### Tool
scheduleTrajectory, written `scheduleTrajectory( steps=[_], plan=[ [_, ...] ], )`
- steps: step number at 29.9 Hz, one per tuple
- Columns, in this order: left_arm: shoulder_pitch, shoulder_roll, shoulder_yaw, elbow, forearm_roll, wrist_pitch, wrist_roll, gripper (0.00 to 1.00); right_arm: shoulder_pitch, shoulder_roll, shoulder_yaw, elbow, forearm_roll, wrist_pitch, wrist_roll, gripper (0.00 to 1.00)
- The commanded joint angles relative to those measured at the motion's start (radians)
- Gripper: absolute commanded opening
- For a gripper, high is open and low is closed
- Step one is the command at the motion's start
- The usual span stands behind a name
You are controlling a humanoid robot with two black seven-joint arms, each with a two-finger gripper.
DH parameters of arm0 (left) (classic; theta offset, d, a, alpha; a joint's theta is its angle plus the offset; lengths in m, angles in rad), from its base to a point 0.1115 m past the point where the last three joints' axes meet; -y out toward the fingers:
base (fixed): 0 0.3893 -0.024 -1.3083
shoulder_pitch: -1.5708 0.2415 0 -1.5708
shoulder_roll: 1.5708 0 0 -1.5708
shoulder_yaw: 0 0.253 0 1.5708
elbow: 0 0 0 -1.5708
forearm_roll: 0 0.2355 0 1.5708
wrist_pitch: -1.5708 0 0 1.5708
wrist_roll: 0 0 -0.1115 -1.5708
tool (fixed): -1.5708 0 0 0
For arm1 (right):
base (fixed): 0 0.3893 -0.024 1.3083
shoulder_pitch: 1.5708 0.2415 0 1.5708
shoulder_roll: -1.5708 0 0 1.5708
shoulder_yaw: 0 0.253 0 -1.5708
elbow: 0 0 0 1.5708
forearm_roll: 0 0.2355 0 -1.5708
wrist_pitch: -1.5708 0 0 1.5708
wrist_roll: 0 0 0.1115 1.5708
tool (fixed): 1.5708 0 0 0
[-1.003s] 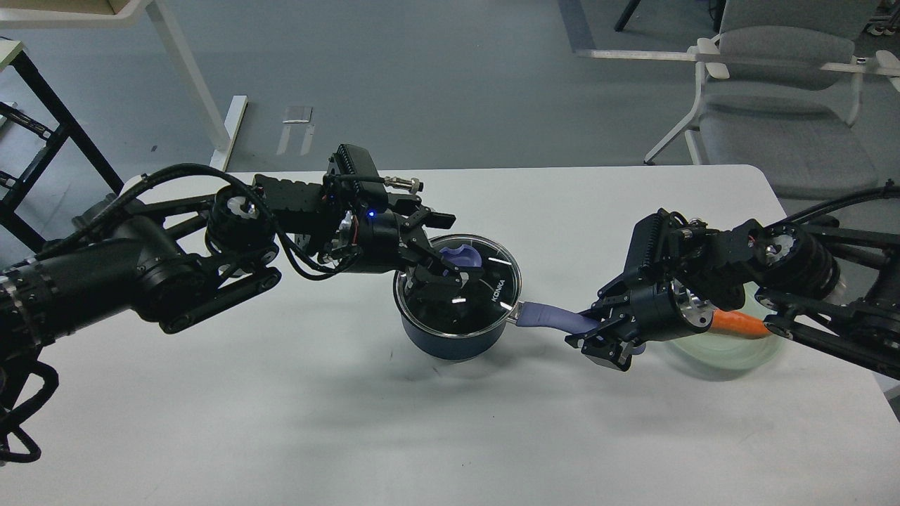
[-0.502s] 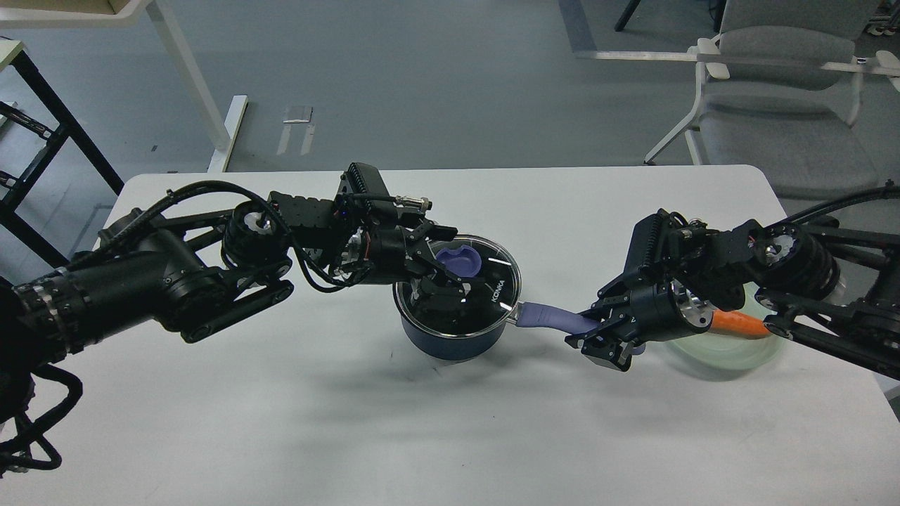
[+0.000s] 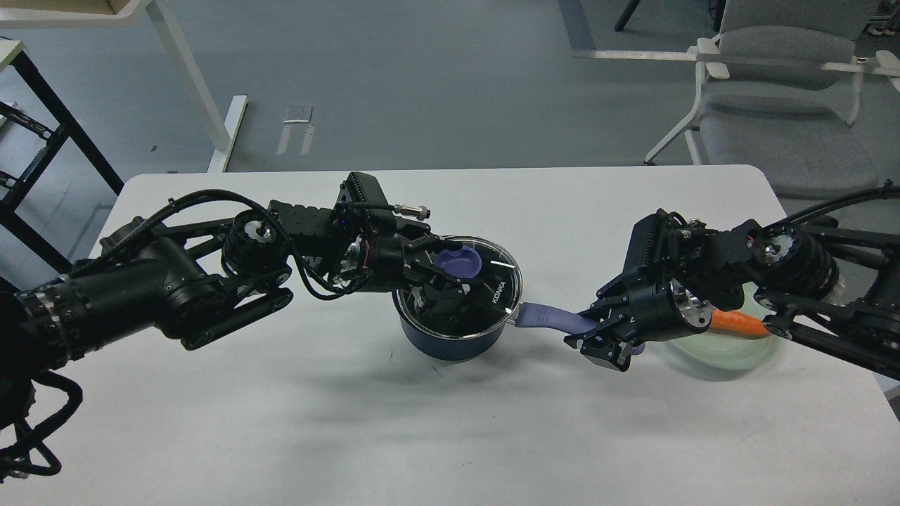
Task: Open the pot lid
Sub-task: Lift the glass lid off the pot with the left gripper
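- Near the middle of the white table [image 3: 281, 422] a dark blue pot [image 3: 453, 337] is seen, with its glass lid [image 3: 492, 284] seated on the rim.
- At the lid's centre a purple knob [image 3: 458, 261] is flanked by the fingers of the left gripper [image 3: 450, 270]; they appear closed on it, though dark parts and reflections blur the contact.
- To the right, the pot's purple handle [image 3: 552, 318] is clamped at its far end by the right gripper [image 3: 598, 336].
- Behind that gripper a pale green plate [image 3: 724, 355] is partly hidden by the arm, with an orange carrot [image 3: 738, 323] lying on it.
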State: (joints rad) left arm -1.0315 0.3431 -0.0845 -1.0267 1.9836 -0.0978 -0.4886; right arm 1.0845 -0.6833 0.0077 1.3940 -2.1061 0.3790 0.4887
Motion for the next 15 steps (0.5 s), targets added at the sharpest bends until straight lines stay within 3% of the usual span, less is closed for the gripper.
scheduleTrajectory(
  steps=[1,9,15],
  plan=[
    [-0.005,0.000,0.002,-0.009,0.021,0.006,0.000,0.29,0.000,-0.001,0.000,0.000,0.002,0.000,0.000,0.33],
    [-0.062,0.040,0.000,-0.075,0.017,0.004,0.000,0.28,0.000,-0.001,0.000,0.000,0.002,0.000,0.000,0.33],
    [-0.142,0.184,0.046,-0.167,0.021,0.006,0.000,0.28,-0.001,-0.002,0.000,0.002,0.002,-0.002,0.000,0.33]
  ],
)
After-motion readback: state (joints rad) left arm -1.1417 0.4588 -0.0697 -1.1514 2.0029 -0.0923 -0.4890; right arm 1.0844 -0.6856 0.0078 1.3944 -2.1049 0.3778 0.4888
